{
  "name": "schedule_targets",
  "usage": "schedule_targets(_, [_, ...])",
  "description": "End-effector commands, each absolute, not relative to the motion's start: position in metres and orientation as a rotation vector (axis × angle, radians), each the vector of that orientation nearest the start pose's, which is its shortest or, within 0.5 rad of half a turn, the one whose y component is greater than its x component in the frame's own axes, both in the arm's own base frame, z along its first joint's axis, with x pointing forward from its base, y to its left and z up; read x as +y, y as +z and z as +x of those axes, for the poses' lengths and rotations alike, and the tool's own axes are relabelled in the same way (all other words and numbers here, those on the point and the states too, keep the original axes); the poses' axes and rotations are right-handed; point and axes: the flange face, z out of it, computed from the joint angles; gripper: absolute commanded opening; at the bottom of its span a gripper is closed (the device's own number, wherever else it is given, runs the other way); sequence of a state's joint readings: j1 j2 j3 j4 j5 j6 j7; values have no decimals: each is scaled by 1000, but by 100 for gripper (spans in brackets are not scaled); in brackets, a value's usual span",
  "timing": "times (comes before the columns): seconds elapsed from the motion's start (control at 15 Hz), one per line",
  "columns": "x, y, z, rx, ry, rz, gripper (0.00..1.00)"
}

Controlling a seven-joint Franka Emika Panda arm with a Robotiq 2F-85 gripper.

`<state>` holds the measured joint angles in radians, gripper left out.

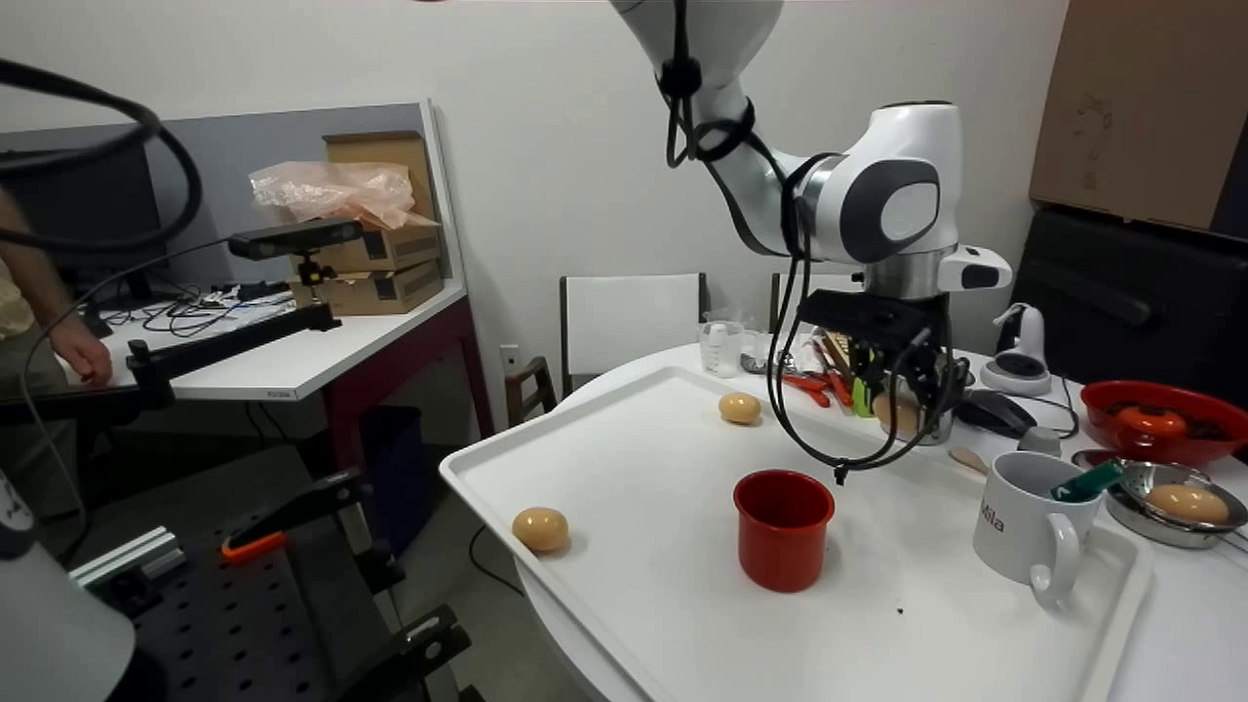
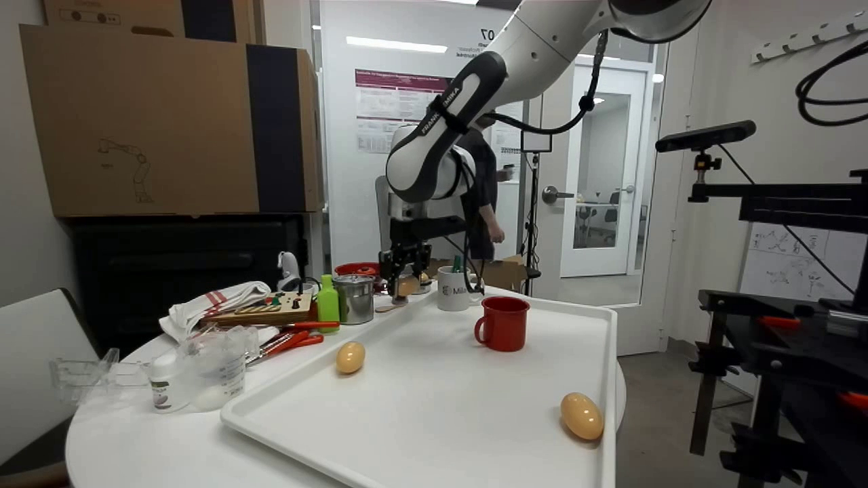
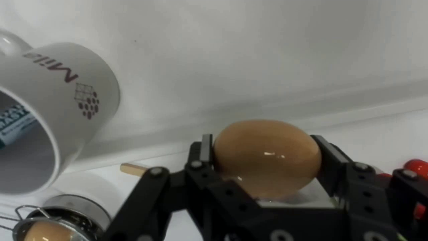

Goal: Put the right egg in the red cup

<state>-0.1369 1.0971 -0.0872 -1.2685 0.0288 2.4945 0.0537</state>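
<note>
The claw is clenched on an egg — held end to end between the fingers, near the white mug and the edge of the tray. The red cup stands upright on this tray, apart from this egg; two other eggs lie there.

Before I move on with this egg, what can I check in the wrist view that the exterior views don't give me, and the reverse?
Only the wrist view: clear contact between both ends of the held egg and the finger pads, and lettering on the green item inside the mug.

Only the exterior views: the red cup, plus one loose egg and another loose egg on the tray; both exterior views show all three.

Shared: the gripper, held egg, mug and tray, though the wrist view catches just part of the tray.
</note>
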Motion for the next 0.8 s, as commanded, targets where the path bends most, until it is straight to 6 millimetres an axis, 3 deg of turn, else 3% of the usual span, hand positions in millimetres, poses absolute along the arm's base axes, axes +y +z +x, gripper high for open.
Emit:
schedule_targets(0.0, [-146,110,705,482,-108,-3189,45])
schedule_targets(0.33, [-139,123,674,552,-45,-3190,45])
schedule_targets(0.4, [-147,107,693,513,-70,-3183,70])
schedule_targets(0.67, [-142,116,682,530,-46,-3182,70])
schedule_targets(0.73, [-142,116,681,531,-43,-3181,45])
